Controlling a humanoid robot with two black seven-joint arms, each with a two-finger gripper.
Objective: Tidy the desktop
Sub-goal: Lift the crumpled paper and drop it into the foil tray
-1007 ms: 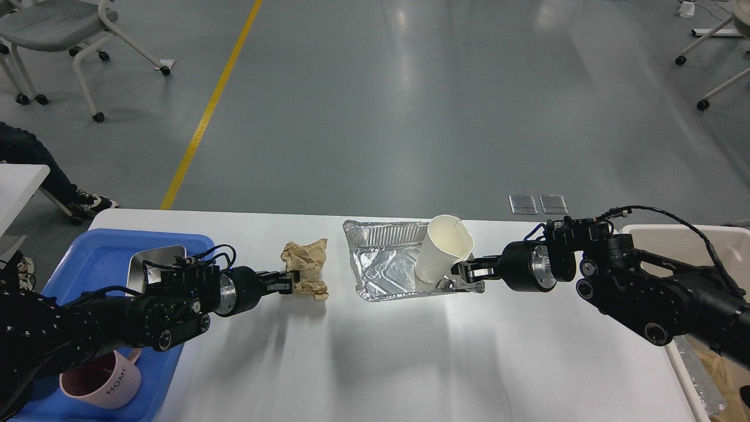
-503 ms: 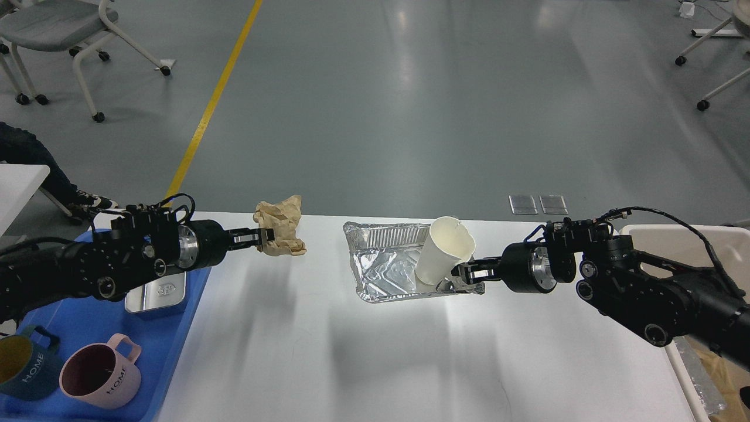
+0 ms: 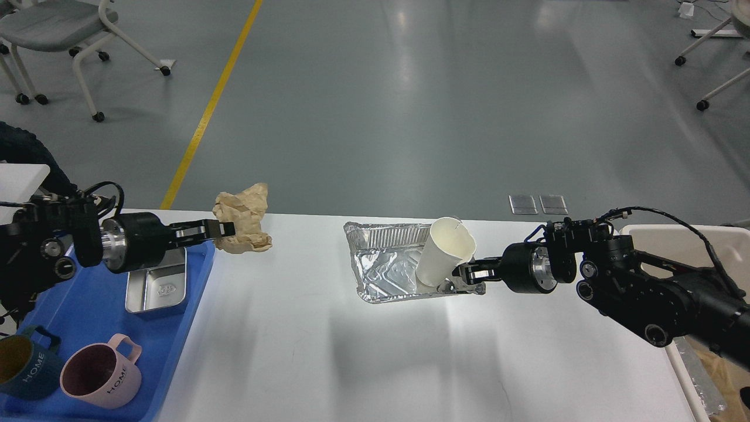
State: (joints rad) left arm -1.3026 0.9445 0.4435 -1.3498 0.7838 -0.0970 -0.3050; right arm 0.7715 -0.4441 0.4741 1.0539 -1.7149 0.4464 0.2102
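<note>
The white desktop [image 3: 363, 363] fills the lower middle of the view. My left gripper [image 3: 220, 229] is shut on a crumpled brown paper ball [image 3: 243, 225], held in the air above the desktop's far left edge, beside the blue tray [image 3: 88, 328]. A foil tray [image 3: 389, 261] is held in the air over the middle back with a white paper cup [image 3: 444, 251] leaning in it. My right gripper [image 3: 466, 273] is shut on the foil tray's near right rim, just under the cup.
The blue tray holds a metal box [image 3: 157, 287], a pink mug [image 3: 99, 375] and a dark mug [image 3: 23, 363]. A beige bin [image 3: 697, 252] stands at the right edge under my right arm, with foil and brown paper in it.
My left arm has lifted the paper ball off the desktop and carried it left and back, toward the blue tray. The right arm, foil tray and cup have barely moved.
</note>
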